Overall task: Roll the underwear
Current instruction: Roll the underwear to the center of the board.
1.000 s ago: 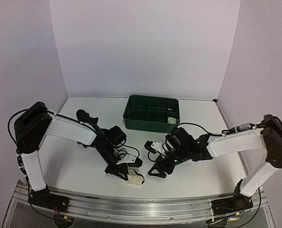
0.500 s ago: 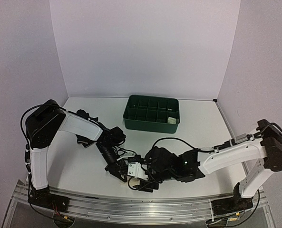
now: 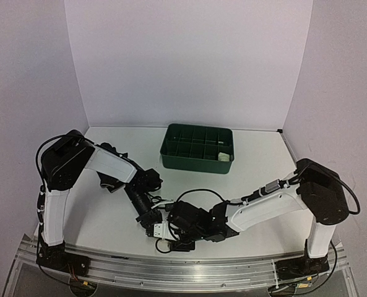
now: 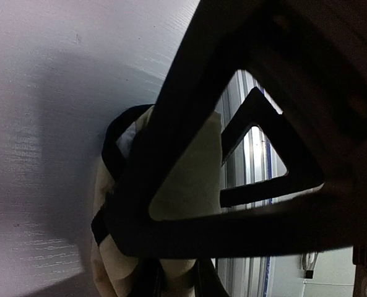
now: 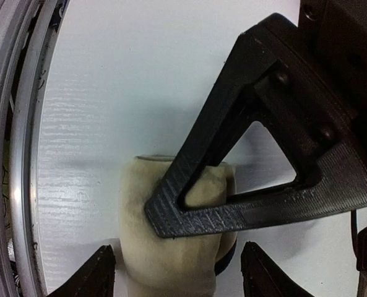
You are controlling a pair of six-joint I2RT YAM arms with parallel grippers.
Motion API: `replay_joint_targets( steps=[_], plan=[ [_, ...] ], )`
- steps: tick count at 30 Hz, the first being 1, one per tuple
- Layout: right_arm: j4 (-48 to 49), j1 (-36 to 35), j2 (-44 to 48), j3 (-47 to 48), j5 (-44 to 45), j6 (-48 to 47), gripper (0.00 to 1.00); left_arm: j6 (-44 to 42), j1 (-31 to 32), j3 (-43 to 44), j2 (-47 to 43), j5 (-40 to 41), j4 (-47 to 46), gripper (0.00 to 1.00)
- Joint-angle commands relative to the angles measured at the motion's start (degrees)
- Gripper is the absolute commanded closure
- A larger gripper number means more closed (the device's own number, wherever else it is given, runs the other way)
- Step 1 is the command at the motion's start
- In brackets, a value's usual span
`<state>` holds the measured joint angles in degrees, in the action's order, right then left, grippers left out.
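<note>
A: Right gripper point(image 5: 178, 279) first. Its fingertips point(image 5: 100, 275) stand wide apart, released, one on each side of the cream roll with black edging point(image 5: 164, 263). I see no squeeze from them on the cloth.

B: And that black triangular finger point(image 5: 205, 148) lying across the roll?

A: It reaches in from the far right of the right wrist view, and its bar sits on the roll's upper face. It looks to belong to the left gripper point(image 3: 151, 220). The left jaws are clenched on the cloth. Dark finger frames fill the left wrist view, and the top view hides the tips.

B: So where exactly is the roll?

A: It's on the white table point(image 3: 257, 161), at the near edge, just beside the aluminium rail point(image 3: 233, 265) and a little left of centre. From above it is almost wholly covered, because the two grippers meet nose to nose over it.

B: The left wrist camera does catch the black edging.

A: Yes, it curves round one end of the cream cloth. Moving outward, the left arm point(image 3: 109, 164) bends in from the left, and the right arm point(image 3: 263, 204) sweeps in low from the right.

B: And beyond the left arm?

A: There's black underwear point(image 3: 106, 148) in a loose heap on the left of the table, partly hidden by that arm. At the far centre stands the green compartment tray point(image 3: 197, 162), well apart from both grippers. It has a small cream bundle point(image 3: 222, 156) in a near-right compartment.
</note>
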<state>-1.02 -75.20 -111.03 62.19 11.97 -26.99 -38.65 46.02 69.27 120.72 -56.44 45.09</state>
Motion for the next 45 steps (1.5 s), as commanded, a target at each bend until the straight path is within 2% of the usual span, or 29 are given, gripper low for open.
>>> replay_joint_targets(
  steps=[1, 4, 6, 7, 9, 13, 16, 21, 24, 26, 30, 40, 45],
  plan=[
    [-2.77, -0.12, -2.95, 2.51, 0.49, 1.04, 0.49, 0.57, -0.27, 0.48, 2.74, 5.48, 2.67, 1.00],
    [-3.47, -0.12, -2.94, 2.36, 0.93, 2.23, 0.77, 0.82, -0.35, 0.55, 2.61, 5.26, 2.58, 0.96],
    [-3.74, 0.02, -2.38, 1.54, -0.16, 3.61, 0.90, 1.51, -0.92, 0.56, 2.10, 4.89, 2.16, 0.82],
    [-4.04, 0.24, -2.03, 1.11, -1.28, 4.66, 0.96, 2.08, -1.41, 0.50, 1.45, 4.70, 1.84, 0.72],
    [-5.05, 1.25, -1.44, 0.39, -4.43, 7.46, 1.00, 3.94, -2.89, -0.41, -1.22, 4.72, -0.93, 0.51],
    [-6.01, 3.57, -1.52, -1.17, -10.77, 13.43, 1.00, 4.35, -5.38, -6.20, -13.83, 7.19, -9.27, 0.32],
    [-6.02, 5.54, -2.06, -2.36, -15.63, 16.78, 1.00, -0.86, -5.42, -10.90, -21.71, 10.64, -11.63, 0.30],
    [-6.16, 10.07, -3.87, -2.71, -24.93, 22.76, 1.00, -11.89, -5.19, -18.04, -30.04, 14.89, -15.68, 0.30],
    [-6.74, 11.57, -5.32, -1.72, -29.35, 24.91, 1.00, -17.71, -2.00, -22.39, -33.92, 21.29, -26.07, 0.27],
    [-6.97, 12.57, -6.41, -1.02, -31.41, 26.01, 1.00, -20.06, 1.28, -23.81, -33.40, 26.59, -32.15, 0.26],
    [-6.98, 14.49, -7.76, -0.04, -36.05, 28.37, 1.00, -20.41, 5.68, -21.95, -28.56, 30.77, -35.03, 0.25],
    [-6.80, 17.71, -10.51, 3.09, -44.01, 31.37, 1.00, -18.07, 7.57, -21.83, -23.25, 33.54, -40.68, 0.26],
    [-6.58, 18.61, -11.65, 4.15, -44.65, 33.93, 1.00, -17.29, 8.25, -19.68, -23.26, 28.82, -38.40, 0.29]
  ],
)
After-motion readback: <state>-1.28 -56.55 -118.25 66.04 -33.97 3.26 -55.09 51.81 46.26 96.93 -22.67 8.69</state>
